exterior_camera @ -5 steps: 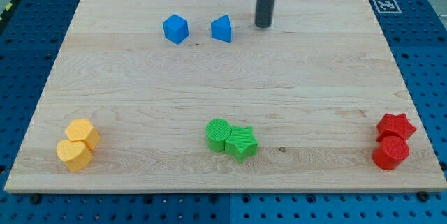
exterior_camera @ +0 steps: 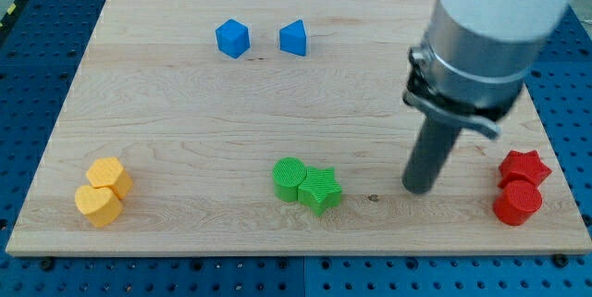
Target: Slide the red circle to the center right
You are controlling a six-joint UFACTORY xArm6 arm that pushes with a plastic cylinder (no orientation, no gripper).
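Note:
The red circle sits near the board's bottom right corner, touching the red star just above it. My tip rests on the board to the left of both red blocks, about a hundred pixels from the red circle and not touching it. The arm's grey body fills the view's upper right above the rod.
A green circle and green star touch each other at bottom centre, left of my tip. A yellow hexagon and yellow heart sit at bottom left. Two blue blocks lie at the top. The board's right edge is close to the red blocks.
My tip has moved from the board's top centre, right of the blue blocks, down and right to the lower right area beside the red blocks. No block has moved.

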